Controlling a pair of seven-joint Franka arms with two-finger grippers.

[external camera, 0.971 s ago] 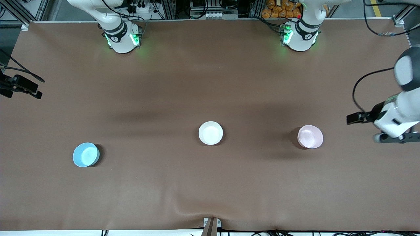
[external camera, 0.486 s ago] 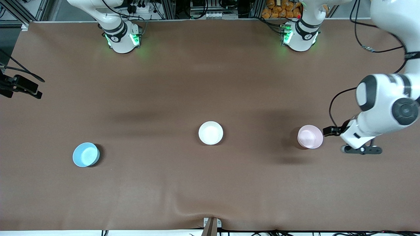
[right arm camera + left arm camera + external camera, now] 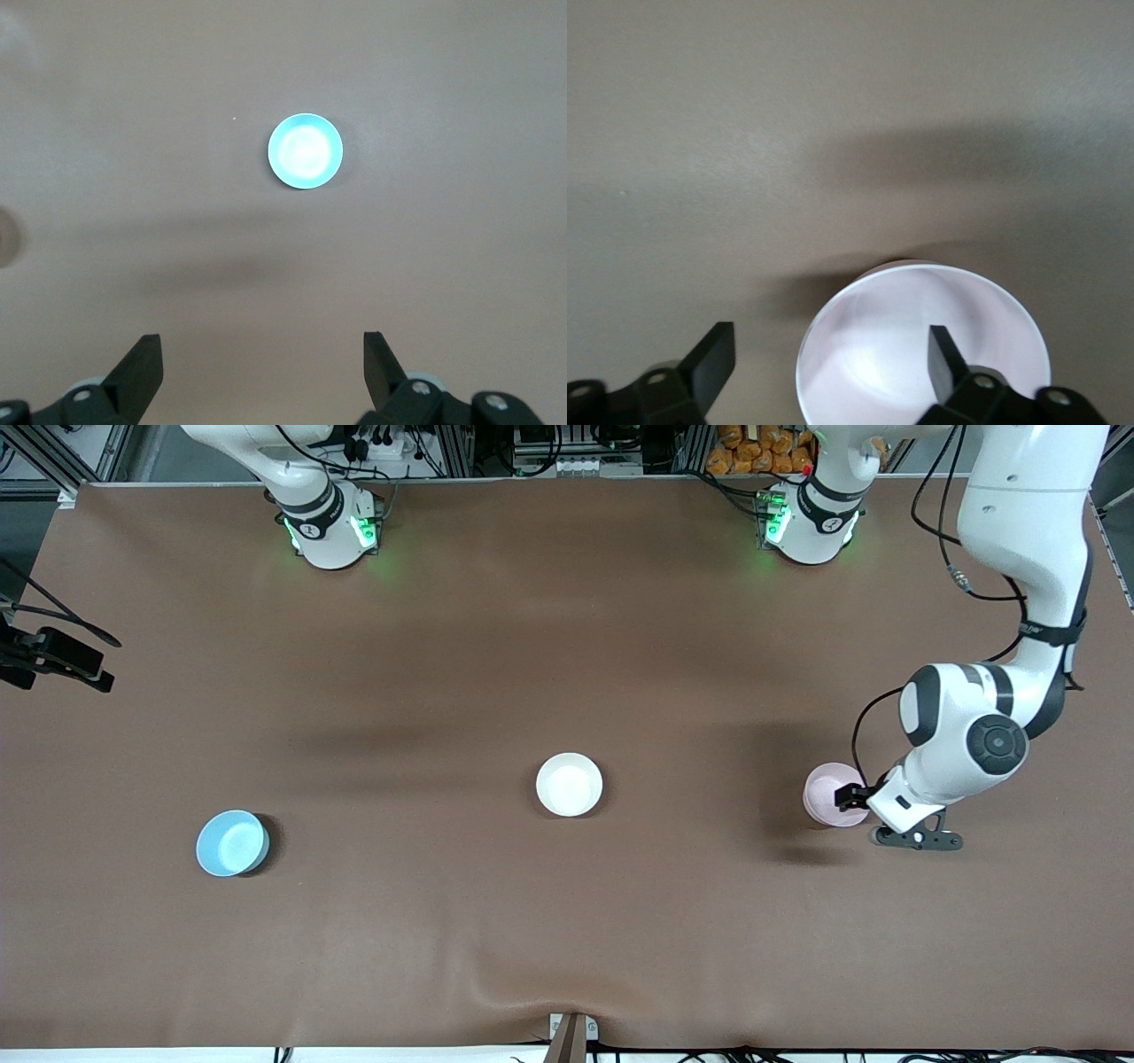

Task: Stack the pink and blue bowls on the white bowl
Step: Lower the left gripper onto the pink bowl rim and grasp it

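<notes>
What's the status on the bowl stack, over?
Left gripper open, fingers straddling pink bowl rim. Right gripper open, high over table. White bowl bare, nothing stacked.

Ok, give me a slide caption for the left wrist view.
Open left gripper straddling the pink bowl rim, one finger inside.

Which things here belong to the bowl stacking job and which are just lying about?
Job: pink bowl, with the left hand open across its rim; blue bowl; white bowl.
Lying about: only the brown table cover.
</notes>
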